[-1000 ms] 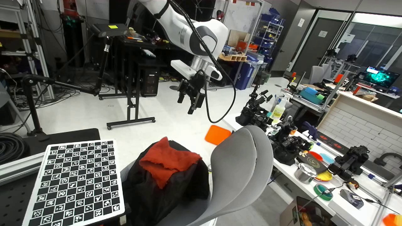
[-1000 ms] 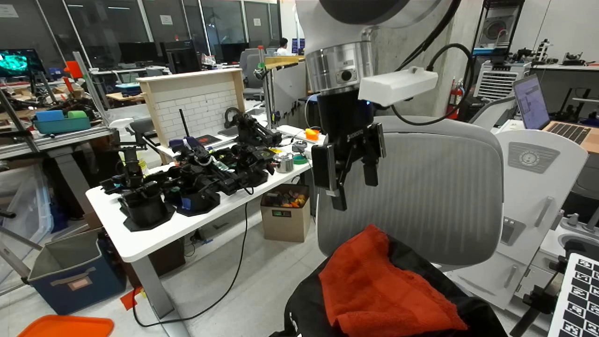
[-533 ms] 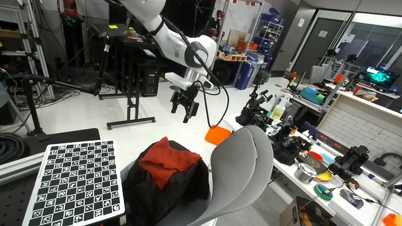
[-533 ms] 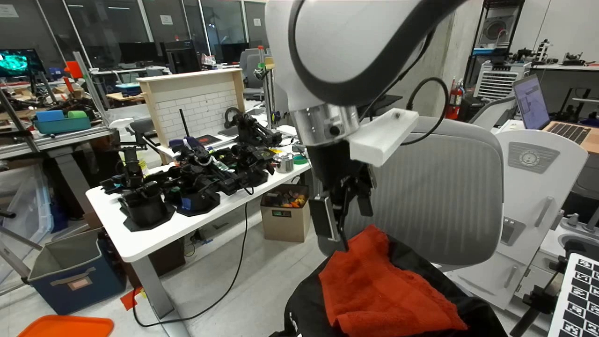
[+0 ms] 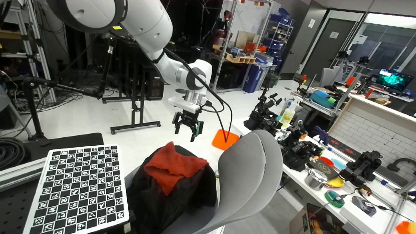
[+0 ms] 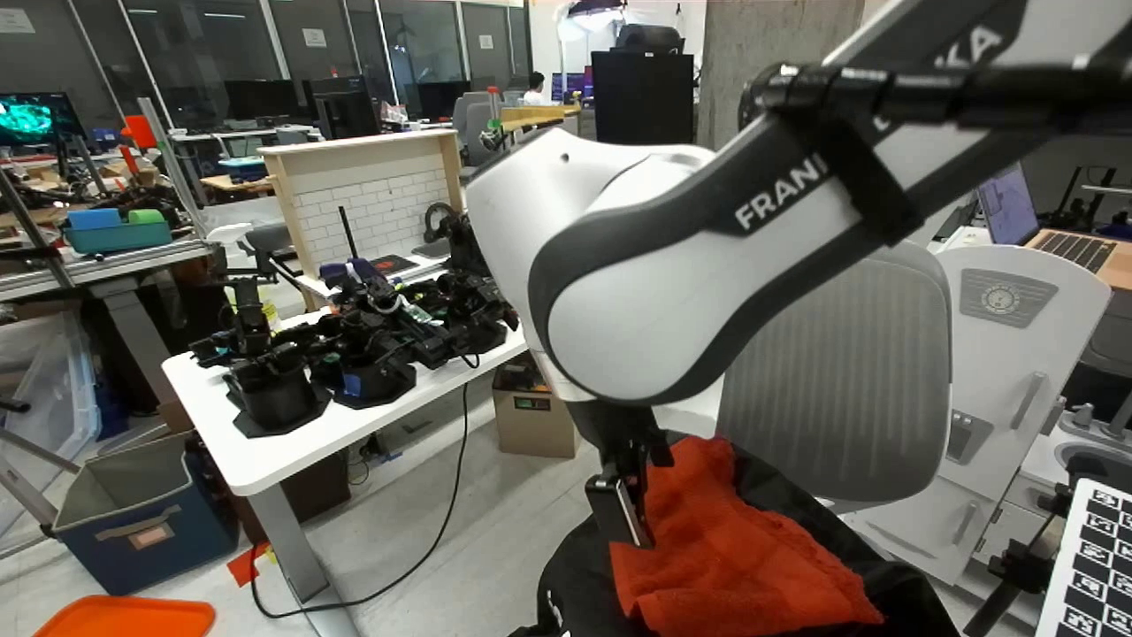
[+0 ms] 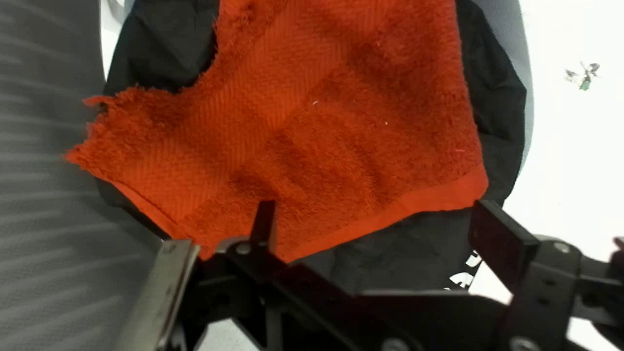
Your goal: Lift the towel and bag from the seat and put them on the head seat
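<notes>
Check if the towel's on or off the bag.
On: in both exterior views and the wrist view, the towel lies across the bag.

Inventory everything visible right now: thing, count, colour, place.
towel: 1, red, on the bag
bag: 1, black, on the chair
chair: 1 in front, grey, under the bag
marker board: 1, black-and-white, near the chair
table: 1 nearby, white, under the small robot arms
small robot arms: several, black, on the table
pot: 1, silver, on the table
flat piece: 1 large, orange, on the floor
fabric bin: 1, blue, on the floor
open box: 1, beige, on the floor
cabinet: 1, white, right in an exterior view
remaining clutter: uncountable, mixed colours, around the room
robot arm: 1, white and black, bearing the gripper
gripper: 1, black, open, near the towel
</notes>
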Tool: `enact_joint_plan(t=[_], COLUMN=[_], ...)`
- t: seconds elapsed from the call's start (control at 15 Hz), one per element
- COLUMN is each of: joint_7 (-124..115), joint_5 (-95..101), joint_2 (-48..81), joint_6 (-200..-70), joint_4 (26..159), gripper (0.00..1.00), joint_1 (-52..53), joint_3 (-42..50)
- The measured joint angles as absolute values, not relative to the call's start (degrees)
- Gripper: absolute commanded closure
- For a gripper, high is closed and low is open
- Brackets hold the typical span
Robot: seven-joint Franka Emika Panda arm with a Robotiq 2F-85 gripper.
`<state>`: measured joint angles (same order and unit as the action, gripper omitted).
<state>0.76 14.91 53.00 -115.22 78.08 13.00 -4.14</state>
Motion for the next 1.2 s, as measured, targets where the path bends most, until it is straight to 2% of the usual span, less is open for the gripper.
enact_joint_plan(t=[0.4, 1.13, 1.2], joint_7=[4.14, 5.49, 5.41], joint_5=[16.21, 15.24, 14.97], joint_2=[57.16, 58.24, 58.18], joint_6=[-125.94, -121.95, -120.63], joint_4=[78.43, 80.12, 80.09], gripper=[0.0, 0.0, 0.08], joint_1=[14.69, 15.37, 15.48], joint_3=[-4.4, -5.43, -5.43])
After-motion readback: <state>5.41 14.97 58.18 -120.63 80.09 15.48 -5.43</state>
